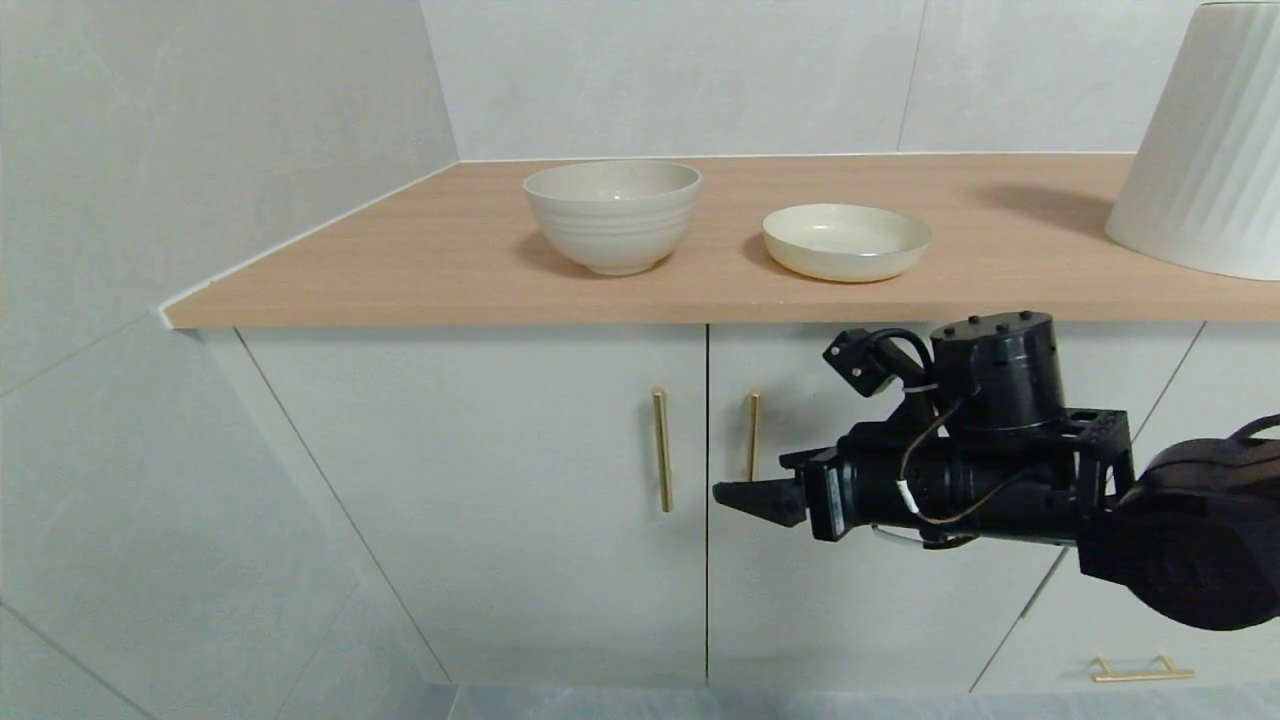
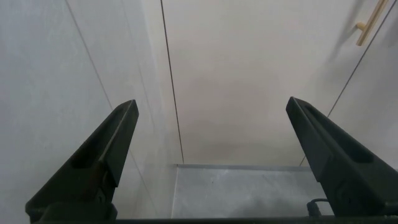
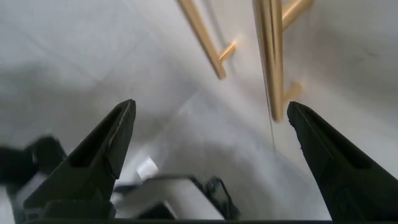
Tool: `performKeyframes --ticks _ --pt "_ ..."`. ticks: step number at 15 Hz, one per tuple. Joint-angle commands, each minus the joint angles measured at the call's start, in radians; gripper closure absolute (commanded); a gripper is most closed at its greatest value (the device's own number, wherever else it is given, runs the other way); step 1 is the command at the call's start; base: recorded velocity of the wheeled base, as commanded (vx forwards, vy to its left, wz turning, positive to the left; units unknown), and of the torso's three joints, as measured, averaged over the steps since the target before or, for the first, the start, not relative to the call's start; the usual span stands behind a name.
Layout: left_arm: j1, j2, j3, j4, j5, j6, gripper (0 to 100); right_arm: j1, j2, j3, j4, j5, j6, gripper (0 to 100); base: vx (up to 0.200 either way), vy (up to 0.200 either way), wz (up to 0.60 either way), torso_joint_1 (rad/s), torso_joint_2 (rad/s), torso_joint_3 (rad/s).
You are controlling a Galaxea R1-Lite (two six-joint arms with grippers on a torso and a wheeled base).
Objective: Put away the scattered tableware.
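On the wooden countertop (image 1: 450, 260) stand a cream ribbed bowl (image 1: 612, 215) and, to its right, a shallow cream plate (image 1: 846, 240). Below the counter, my right gripper (image 1: 750, 497) hangs level in front of the closed cabinet doors, its tips close to the right door's gold handle (image 1: 752, 435). In the right wrist view that gripper (image 3: 208, 155) is open with nothing between its fingers, and two gold handles (image 3: 270, 56) lie just ahead. My left gripper (image 2: 211, 149) is open and empty, facing a pale cabinet front and the floor.
The left door has its own gold handle (image 1: 661, 450). A tall white ribbed shade (image 1: 1205, 150) stands at the counter's right end. A small gold drawer pull (image 1: 1143, 672) sits low on the right. Tiled walls close off the left side and back.
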Motion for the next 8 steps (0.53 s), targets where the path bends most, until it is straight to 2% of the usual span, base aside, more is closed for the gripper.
performKeyframes --ticks 1,8 --pt "0.0 0.0 0.0 0.0 0.0 0.0 0 0.008 0.078 0.01 -0.05 -0.007 0.027 0 0.0 0.0 0.0 0.0 0.0 0.0" --pt "0.0 0.0 0.0 0.0 0.0 0.0 0 0.028 0.135 0.017 -0.175 -0.066 0.084 0 0.0 0.0 0.0 0.0 0.0 0.0"
